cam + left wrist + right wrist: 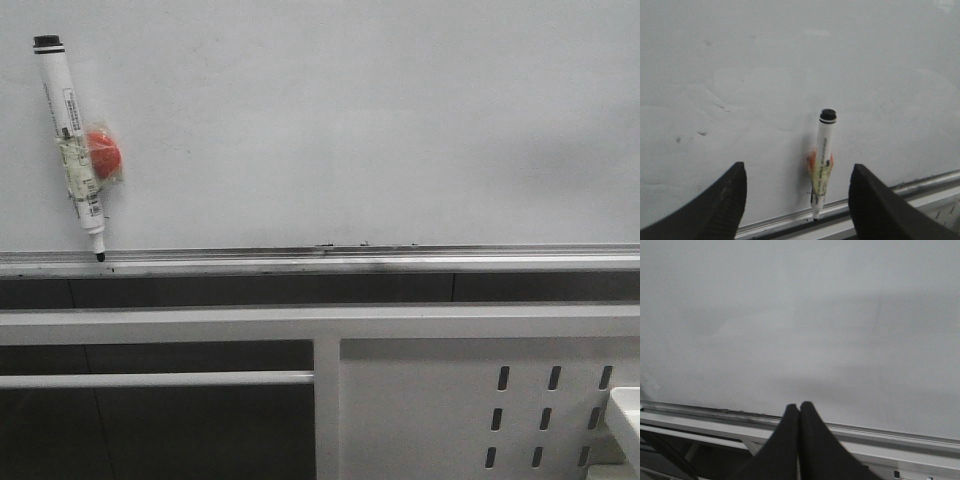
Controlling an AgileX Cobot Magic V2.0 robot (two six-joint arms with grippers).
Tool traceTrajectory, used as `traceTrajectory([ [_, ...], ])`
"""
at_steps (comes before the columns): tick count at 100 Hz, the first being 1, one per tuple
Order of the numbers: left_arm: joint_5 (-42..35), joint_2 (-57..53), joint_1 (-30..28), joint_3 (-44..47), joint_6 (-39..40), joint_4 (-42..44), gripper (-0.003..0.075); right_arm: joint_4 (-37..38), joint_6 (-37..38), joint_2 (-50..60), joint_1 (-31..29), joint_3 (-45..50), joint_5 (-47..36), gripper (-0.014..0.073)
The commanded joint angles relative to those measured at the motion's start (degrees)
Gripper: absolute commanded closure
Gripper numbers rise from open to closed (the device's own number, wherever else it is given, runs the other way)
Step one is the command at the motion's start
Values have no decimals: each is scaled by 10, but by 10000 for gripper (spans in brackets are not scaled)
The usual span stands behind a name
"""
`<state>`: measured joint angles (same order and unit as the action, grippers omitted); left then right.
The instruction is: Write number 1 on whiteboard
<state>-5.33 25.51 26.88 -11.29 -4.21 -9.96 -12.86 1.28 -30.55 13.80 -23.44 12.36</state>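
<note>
White whiteboard (380, 120) bears no number 1 yet. Marker (72, 140) rests tip-down on its rail (400, 262). Left tool (797, 200) wide open, empty; right tool (799, 440) closed, empty. Risk: off-centre grasp topples marker.

We seem to be in a lab or office-like workroom: a large whiteboard (350, 120) fills the upper frame, its grey tray rail (400, 260) below, and a white perforated metal panel (480, 410) at lower right.
</note>
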Motion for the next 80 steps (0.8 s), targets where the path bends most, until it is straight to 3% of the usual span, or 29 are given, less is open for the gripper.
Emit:
traceTrajectory([
  [1,-120,43,31,6,0,8,302,4,-7,-5,13,-21,-55,664],
  [25,-286,172,89,54,0,1,302,4,-7,-5,16,-23,-63,664],
  [44,-382,318,98,57,4,-39,302,4,-7,-5,16,-23,-70,664],
  [73,-727,571,98,58,116,2,302,4,-7,-5,16,-23,-97,664],
  [80,-726,614,98,50,116,1,302,4,-7,-5,16,-23,-101,664],
])
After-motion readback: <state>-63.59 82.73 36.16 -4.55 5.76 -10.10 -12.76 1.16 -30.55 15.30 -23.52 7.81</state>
